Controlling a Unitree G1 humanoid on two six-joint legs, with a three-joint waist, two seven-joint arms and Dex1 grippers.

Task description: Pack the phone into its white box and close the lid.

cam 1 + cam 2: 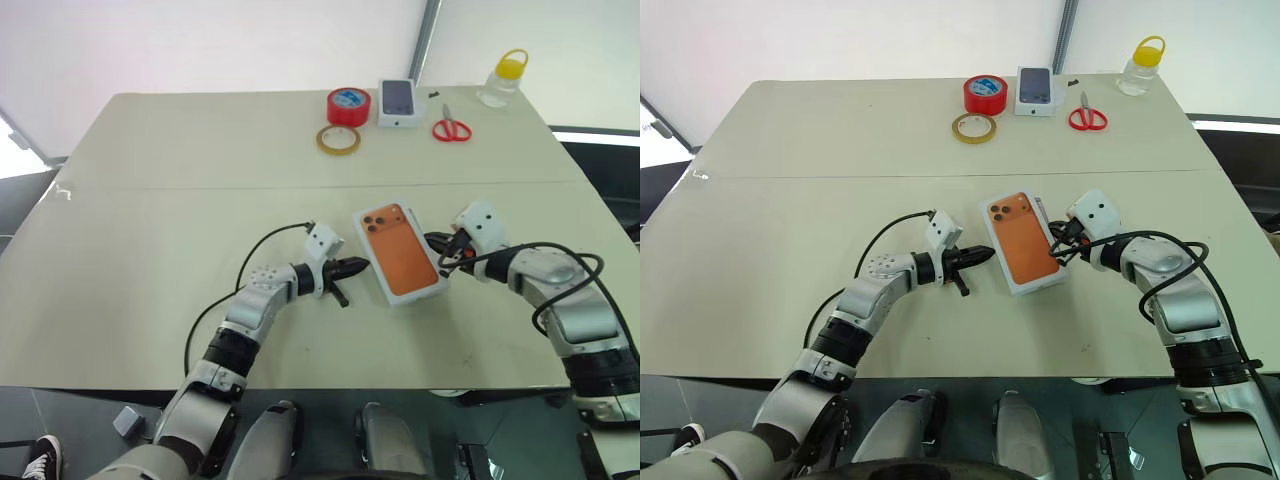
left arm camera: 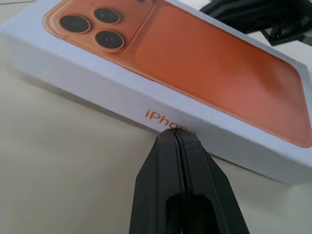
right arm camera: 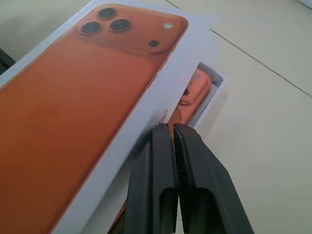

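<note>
We see one white box (image 3: 218,82) mid-table, with one orange phone (image 3: 194,91) lying inside it; a corner of the phone peeks out in the right wrist view. One lid (image 1: 400,250), printed on top with an orange phone picture, sits on the box but askew, leaving that corner uncovered.

Far side of the table (image 1: 150,200): two tape rolls, one red (image 1: 348,105) and one tan (image 1: 339,139), one small box (image 1: 397,102) with a dark phone picture, one pair of red scissors (image 1: 452,128), and one bottle (image 1: 503,80) with a yellow cap.

The left gripper (image 2: 174,139) is closed and empty. It reaches in low, tips against the lid's lettered long side. The right gripper (image 3: 170,129) is also closed and empty. It points slightly down, tips at the lid's opposite long side.
</note>
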